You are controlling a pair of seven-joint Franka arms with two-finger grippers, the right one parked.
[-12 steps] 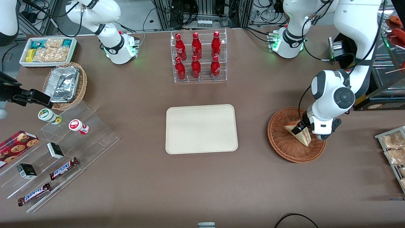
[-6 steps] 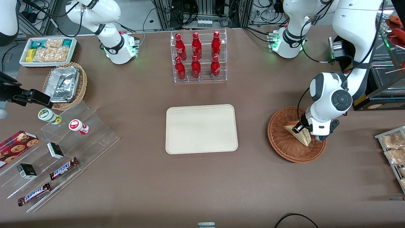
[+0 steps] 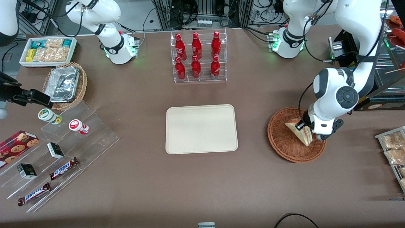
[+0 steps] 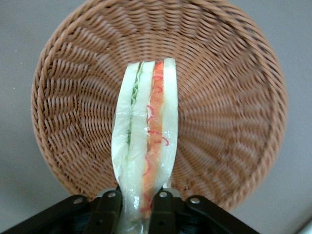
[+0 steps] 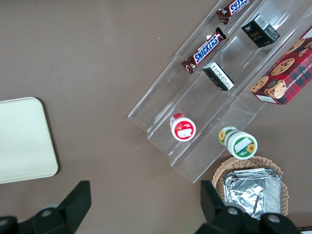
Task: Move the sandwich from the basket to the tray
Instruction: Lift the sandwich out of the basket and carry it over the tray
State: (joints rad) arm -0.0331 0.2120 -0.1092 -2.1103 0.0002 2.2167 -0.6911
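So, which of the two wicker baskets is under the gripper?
The reddish-brown basket holding the sandwich; the gripper grips it there. The tan basket holds foil.

left arm bent down over the basket (image 3: 284, 144), tool (image 3: 300, 126) low inside it; fingers (image 4: 108, 207) clamped on the sandwich (image 4: 145, 146)

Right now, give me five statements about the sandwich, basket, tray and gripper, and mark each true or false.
1. The gripper is shut on the sandwich. True.
2. The sandwich lies on the tray. False: it is over the basket.
3. The tray holds nothing. True.
4. The sandwich filling shows blue stripes. False: it shows red and pale layers.
5. The basket is lined with silver foil. False: it is bare reddish-brown wicker.
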